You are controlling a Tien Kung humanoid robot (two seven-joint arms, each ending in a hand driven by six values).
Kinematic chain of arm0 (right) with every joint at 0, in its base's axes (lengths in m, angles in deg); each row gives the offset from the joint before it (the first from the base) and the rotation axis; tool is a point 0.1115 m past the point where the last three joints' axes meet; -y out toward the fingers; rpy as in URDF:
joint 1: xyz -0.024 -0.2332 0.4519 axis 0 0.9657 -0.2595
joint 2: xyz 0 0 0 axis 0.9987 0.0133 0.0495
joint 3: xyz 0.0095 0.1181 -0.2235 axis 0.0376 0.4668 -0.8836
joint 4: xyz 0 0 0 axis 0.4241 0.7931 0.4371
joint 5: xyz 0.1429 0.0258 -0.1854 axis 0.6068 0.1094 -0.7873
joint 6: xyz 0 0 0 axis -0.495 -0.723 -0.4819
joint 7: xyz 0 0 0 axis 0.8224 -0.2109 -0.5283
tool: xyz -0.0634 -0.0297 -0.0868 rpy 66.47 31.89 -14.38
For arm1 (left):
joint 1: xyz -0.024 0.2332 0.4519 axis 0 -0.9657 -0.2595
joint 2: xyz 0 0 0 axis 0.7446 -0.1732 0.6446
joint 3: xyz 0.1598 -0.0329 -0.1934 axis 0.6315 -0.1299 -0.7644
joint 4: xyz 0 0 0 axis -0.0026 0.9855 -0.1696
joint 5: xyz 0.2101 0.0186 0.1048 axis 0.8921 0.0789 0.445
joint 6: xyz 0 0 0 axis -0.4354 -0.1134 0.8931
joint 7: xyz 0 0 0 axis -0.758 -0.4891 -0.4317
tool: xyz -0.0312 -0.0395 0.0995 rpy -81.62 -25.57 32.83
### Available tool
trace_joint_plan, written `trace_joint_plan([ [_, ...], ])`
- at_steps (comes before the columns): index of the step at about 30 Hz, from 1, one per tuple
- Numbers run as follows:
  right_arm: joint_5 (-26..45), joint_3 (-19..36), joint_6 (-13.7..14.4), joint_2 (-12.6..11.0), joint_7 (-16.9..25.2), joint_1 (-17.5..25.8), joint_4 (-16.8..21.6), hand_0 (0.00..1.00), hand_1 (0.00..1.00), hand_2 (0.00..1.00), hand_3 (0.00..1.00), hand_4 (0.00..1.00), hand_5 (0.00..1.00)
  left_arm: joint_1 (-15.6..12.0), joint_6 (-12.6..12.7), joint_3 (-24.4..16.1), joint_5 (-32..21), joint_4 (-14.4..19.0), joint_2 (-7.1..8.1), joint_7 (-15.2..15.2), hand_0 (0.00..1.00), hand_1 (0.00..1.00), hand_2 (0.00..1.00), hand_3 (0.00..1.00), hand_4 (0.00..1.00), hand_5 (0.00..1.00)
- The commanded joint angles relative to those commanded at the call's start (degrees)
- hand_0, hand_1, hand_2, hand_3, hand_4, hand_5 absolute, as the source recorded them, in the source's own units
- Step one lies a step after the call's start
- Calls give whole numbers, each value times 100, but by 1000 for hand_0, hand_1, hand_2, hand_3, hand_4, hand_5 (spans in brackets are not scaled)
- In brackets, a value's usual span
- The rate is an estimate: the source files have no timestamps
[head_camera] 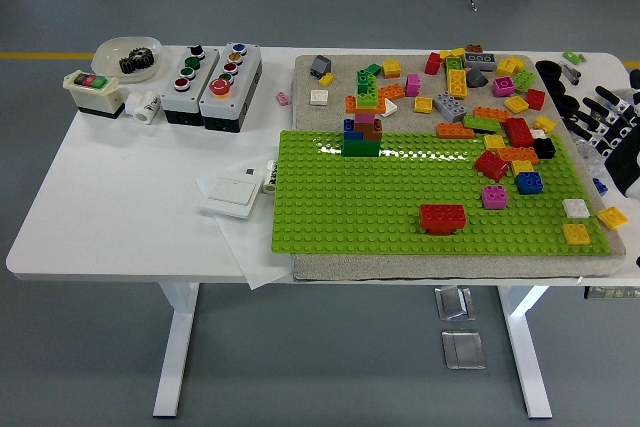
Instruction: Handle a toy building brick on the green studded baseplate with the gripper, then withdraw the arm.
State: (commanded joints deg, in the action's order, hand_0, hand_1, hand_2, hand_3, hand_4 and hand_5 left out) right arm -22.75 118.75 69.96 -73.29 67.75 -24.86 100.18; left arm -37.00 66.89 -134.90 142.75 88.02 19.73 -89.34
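The green studded baseplate (390, 197) lies on a grey mat on the white table. A red brick (442, 218) sits on it near the front middle. A small stacked tower of green, blue, brown and pink bricks (362, 135) stands at its back left. Loose bricks, among them a pink one (494, 197), a blue one (529, 183) and yellow ones (576, 234), cover its right side. My right hand (605, 115) hovers at the picture's right edge beyond the plate, fingers spread, holding nothing. The left arm is out of sight.
Many loose bricks (460, 82) litter the mat behind the plate. Two button boxes (212, 73), a switch box (91, 92) and a white bowl with a black gear (128, 54) stand at the back left. A white wall switch (231, 190) lies left of the plate.
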Motion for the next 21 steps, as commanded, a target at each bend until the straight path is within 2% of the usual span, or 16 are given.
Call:
trace_joint_plan([
  [21,-43,15,9,-12,-13,4,7,862,799,817,836,998,892,-2,-3,-16,44,0,3,-1,777,712,674,566,593,610],
])
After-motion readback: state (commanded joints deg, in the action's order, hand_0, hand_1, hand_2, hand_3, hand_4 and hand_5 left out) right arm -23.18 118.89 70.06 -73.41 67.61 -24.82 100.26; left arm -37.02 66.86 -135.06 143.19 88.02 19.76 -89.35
